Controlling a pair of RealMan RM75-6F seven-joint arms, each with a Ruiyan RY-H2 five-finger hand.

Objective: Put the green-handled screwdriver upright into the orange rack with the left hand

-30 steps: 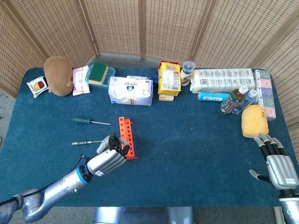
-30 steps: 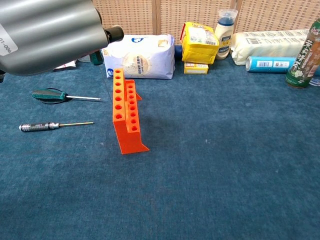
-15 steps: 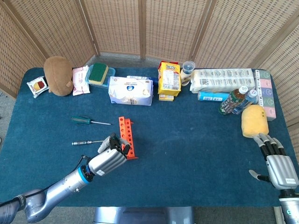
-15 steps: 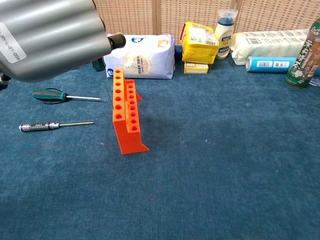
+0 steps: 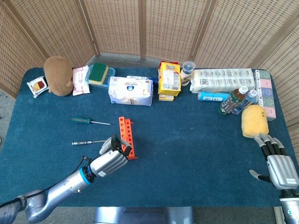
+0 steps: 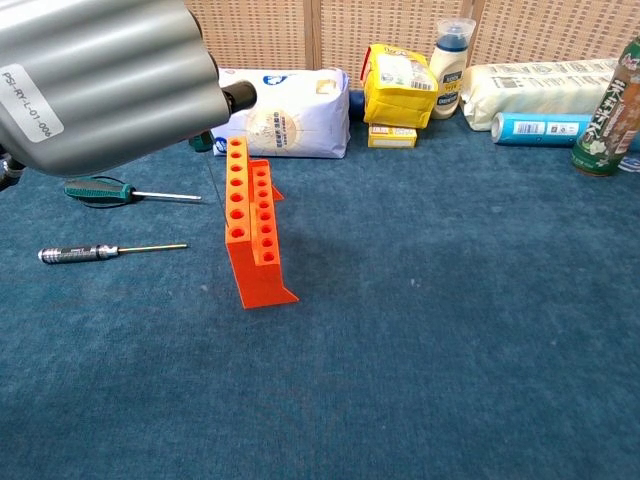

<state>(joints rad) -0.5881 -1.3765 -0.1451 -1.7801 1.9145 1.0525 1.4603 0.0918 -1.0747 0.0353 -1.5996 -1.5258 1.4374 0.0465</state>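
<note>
Green-handled screwdriver (image 5: 89,121) lay flat left of the orange rack (image 5: 127,137), long axis across the frame, handle leftward. Left hand (image 5: 112,158) hovered lower right of it, fingers loosely curled, empty; right hand (image 5: 279,165) sat far right, open.

This looks like a staged robot test area in a lab rather than a lived-in room. A table (image 5: 196,154) covered in dark blue cloth fills most of the frame, and folding woven-wicker screens (image 5: 140,28) fence it off along the top and both upper corners. Unrelated household goods line the table's far edge: a brown plush toy (image 5: 58,74) at upper left, a tissue pack (image 5: 131,91), a yellow snack box (image 5: 169,79), and bottles (image 5: 236,100) toward the upper right
</note>
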